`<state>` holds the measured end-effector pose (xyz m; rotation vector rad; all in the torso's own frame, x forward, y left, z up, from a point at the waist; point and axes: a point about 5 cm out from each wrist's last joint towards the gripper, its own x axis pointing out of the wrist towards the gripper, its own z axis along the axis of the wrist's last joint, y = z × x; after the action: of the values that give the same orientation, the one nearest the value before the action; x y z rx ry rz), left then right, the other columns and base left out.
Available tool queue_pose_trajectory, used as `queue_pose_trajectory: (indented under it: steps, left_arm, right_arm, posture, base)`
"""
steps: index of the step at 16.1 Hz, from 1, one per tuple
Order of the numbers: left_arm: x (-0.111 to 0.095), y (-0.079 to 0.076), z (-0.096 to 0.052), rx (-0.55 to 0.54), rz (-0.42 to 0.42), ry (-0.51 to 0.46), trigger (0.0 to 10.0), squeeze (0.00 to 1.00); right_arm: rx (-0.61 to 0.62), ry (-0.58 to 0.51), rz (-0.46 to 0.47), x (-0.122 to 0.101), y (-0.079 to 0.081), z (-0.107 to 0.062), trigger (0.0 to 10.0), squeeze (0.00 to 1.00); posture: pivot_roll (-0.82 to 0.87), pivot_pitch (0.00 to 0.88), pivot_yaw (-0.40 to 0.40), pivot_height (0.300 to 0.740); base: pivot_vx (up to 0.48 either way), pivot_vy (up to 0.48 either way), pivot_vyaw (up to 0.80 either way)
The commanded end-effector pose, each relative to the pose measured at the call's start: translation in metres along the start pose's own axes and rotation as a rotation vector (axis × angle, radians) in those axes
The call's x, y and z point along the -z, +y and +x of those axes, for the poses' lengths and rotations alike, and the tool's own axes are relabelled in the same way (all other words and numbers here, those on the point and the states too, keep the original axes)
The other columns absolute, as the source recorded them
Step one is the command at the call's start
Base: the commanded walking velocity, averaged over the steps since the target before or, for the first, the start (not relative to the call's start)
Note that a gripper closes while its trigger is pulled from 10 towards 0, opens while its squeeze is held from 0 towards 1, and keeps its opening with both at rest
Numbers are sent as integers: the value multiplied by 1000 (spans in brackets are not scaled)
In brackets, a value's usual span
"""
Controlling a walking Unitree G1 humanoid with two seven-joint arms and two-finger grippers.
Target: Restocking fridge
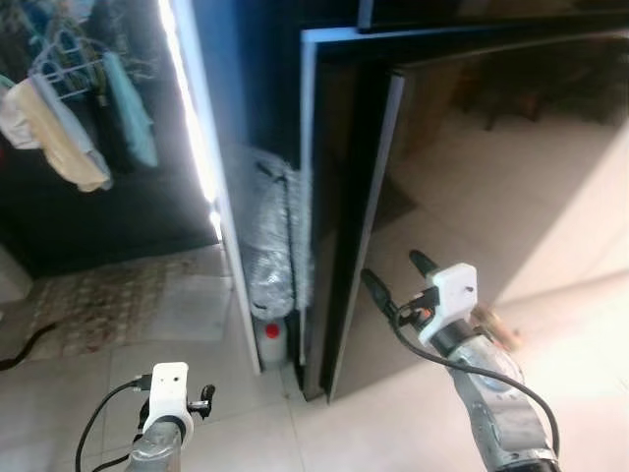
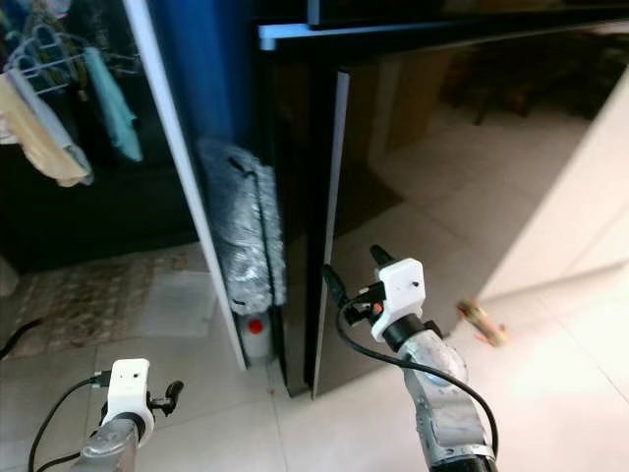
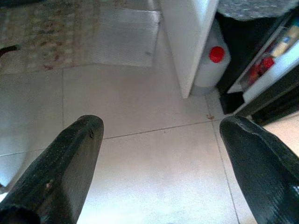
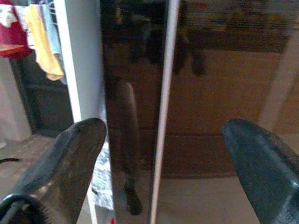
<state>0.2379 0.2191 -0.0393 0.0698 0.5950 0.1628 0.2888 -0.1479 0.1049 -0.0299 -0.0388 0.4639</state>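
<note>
- The fridge (image 1: 344, 216) stands before the robot as a tall black glossy cabinet, its door (image 1: 511, 197) slightly ajar, so a pale edge strip runs down the front of it.
- The fridge door's dark face mirrors the tiled floor and some furniture.
- In the left wrist view, past the door's lower edge, a door shelf (image 3: 273, 70) holds small items with red and yellow parts; what they are cannot be told.
- The right end effector (image 1: 393, 280) is raised just in front of the fridge door's edge, its two black fingers spread apart with nothing between them; whether a fingertip touches the door cannot be told.
- The left end effector (image 1: 203, 398) hangs low, well to the left of the fridge, above the floor tiles; in its wrist view the fingers (image 3: 60, 163) stand wide apart and hold nothing.
- Just left of the fridge, a silver foil-like bundle (image 1: 270, 236) stands in the gap between the fridge and a white panel (image 1: 211, 167).
- Below that bundle, a white jug with a red cap (image 3: 212, 58) sits on the floor (image 1: 256, 423) beside the fridge's foot.
- Further left of the fridge, a patterned mat (image 1: 108, 305) lies on the tiles, and cloths (image 1: 69, 133) hang from a rack above it.
- On the floor to the right of the fridge lies a small brown object (image 2: 482, 320), too blurred to name.
</note>
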Motion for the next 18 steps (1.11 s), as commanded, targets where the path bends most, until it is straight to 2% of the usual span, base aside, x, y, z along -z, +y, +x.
queue_pose_trajectory:
  steps: [1, 12, 18]
  left_arm:
    - [2, -1, 0, 0, 0, 12, 10000, 0]
    - [5, -2, -1, 4, -4, 28, 10000, 0]
    - [6, -1, -2, 1, -1, 32, 10000, 0]
  right_arm:
    - [-5, 3, -7, -1, 0, -1, 10000, 0]
    - [-23, 41, -31, 4, 1, -7, 10000, 0]
    - [-34, 50, -56, 3, 4, 2, 10000, 0]
  posture:
    - [-168, 0, -5, 740]
    - [-177, 0, -3, 740]
    - [-171, 0, -8, 740]
  base:
    - [270, 0, 0]
    - [0, 0, 0]
    - [0, 0, 0]
